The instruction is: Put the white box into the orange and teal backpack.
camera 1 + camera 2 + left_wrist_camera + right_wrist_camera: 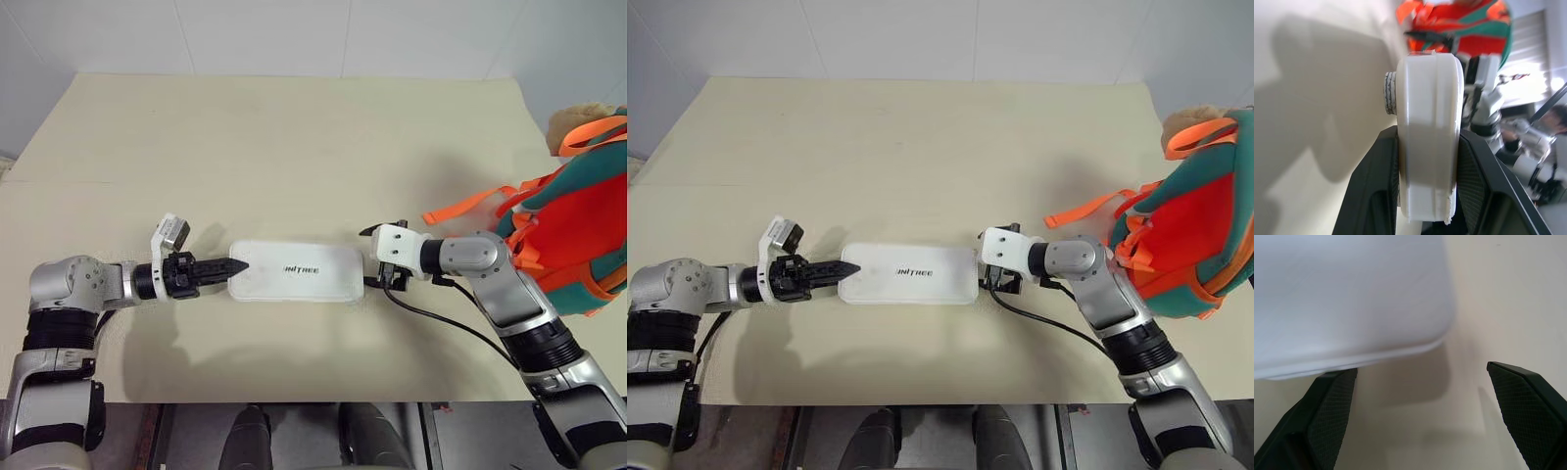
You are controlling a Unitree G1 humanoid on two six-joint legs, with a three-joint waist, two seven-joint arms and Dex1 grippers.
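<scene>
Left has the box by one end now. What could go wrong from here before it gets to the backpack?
1. The left gripper pinches only one end of the long white box, so lifting may let the far end sag or twist out.
2. The right gripper is open at the other end, gripping nothing; it could nudge the box.
3. The orange and teal backpack sits at the table's right edge, straps loose, a possible snag.

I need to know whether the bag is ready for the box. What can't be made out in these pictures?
- Orange and teal backpack: cut off by the head views' right edge; its opening can't be seen.
- White box: its left end is covered by the left gripper.
- Right gripper: open beside the box; contact cannot be told.
</scene>
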